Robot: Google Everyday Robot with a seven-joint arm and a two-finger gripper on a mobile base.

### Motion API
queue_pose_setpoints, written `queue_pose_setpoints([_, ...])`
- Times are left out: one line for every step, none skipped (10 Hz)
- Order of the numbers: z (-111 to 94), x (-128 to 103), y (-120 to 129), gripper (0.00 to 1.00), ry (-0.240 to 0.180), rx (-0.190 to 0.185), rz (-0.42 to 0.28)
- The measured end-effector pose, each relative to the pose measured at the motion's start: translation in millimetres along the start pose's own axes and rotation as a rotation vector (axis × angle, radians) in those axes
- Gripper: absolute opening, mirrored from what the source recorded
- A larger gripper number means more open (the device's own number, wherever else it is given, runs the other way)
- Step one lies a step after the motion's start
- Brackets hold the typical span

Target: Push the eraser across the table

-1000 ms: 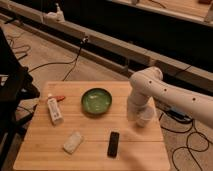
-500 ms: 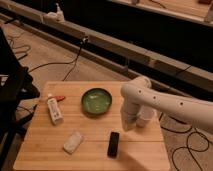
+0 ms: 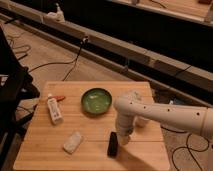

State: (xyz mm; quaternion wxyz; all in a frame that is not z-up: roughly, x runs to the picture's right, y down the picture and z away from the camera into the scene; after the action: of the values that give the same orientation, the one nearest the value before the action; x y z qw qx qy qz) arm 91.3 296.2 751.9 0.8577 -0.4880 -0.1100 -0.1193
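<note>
The eraser [image 3: 113, 144] is a small flat black bar lying near the front edge of the wooden table [image 3: 90, 127], right of centre. My white arm comes in from the right and bends down to the gripper [image 3: 123, 138], which hangs just right of the eraser's upper end, right beside it; I cannot tell whether it touches. The gripper's tip is visible below the wrist.
A green bowl [image 3: 96, 100] sits at the table's middle back. A white tube with a white cap [image 3: 54, 108] lies at the left. A pale rounded block [image 3: 73, 142] lies front left. Cables run across the floor behind the table.
My arm has swung left and forward over the table, bringing the gripper down beside the eraser. The eraser and the other objects have not visibly moved.
</note>
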Motion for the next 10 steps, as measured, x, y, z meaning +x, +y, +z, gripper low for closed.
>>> queue_pose_setpoints([11, 0, 1, 0.0, -0.009, -0.022, 0.005])
queue_pose_setpoints([18, -1, 1, 0.0, -0.016, -0.037, 0.008])
queue_pose_setpoints([23, -3, -3, 0.0, -0.02, -0.043, 0.005])
queue_pose_setpoints([24, -6, -8, 0.0, -0.02, -0.043, -0.001])
queue_pose_setpoints([24, -8, -13, 0.0, -0.02, -0.039, -0.005])
queue_pose_setpoints([22, -11, -19, 0.0, -0.02, -0.03, -0.014])
queue_pose_setpoints([19, -13, -25, 0.0, -0.02, -0.018, -0.023])
queue_pose_setpoints([13, -21, -36, 0.0, -0.018, 0.001, -0.043])
queue_pose_setpoints([7, -30, -47, 0.0, -0.018, 0.018, -0.066])
queue_pose_setpoints([2, -40, -56, 0.0, -0.018, 0.032, -0.092])
